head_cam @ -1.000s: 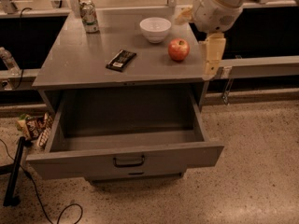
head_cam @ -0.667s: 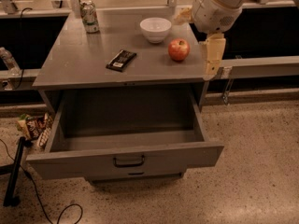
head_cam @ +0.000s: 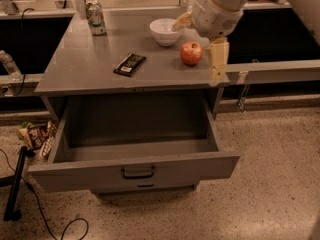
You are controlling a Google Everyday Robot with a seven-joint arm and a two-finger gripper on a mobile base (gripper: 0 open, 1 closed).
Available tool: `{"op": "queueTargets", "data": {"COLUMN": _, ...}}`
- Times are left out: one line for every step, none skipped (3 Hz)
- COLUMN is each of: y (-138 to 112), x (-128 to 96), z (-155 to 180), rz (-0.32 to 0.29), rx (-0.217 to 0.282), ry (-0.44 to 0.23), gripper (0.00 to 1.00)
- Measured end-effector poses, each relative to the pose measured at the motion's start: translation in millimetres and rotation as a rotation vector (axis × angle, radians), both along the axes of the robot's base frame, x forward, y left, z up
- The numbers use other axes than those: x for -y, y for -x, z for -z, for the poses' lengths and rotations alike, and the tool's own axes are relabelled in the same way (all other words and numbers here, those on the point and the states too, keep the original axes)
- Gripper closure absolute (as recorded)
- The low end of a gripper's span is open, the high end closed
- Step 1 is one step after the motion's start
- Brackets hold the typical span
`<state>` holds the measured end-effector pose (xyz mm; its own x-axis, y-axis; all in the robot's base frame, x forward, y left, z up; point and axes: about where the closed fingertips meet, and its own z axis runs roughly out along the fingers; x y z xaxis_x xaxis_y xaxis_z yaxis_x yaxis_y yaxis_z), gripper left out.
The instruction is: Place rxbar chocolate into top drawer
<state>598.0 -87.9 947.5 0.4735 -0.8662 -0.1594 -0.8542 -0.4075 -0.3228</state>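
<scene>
One black rxbar chocolate lies flat and slantwise on the grey cabinet top, left of centre and near the front edge, its white label patch at the end nearer the front. Nothing touches it. Just below and in front, the top drawer stands pulled out, its dark handle centred on the front panel. The gripper hangs over the right end of the top, just beside the red apple and near the white bowl, well apart from the bar. Its pale fingers are spread and it carries nothing. The step in hand, as I judge it, is the reach. The gripper should travel left past the apple without knocking it, turn so the jaws span the bar's short width, and come down square, since so flat a bar offers little to pinch. No writing can be read on the bar's patch, on the can at the back left, or on the packets on the floor.
</scene>
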Motion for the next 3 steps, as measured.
{"op": "queueTargets", "data": {"y": -17.2, "x": -39.9, "z": 20.4, "rz": -0.208, "rx": -0.035, "ry": 0.033, "gripper": 0.00}}
{"op": "queueTargets", "data": {"y": -39.3, "x": -75.7, "z": 34.8, "rz": -0.368, "rx": -0.028, "ry": 0.072, "gripper": 0.00}}
{"op": "queueTargets", "data": {"y": -73.1, "x": -111.9, "z": 54.8, "rz": -0.451, "rx": 0.016, "ry": 0.123, "gripper": 0.00}}
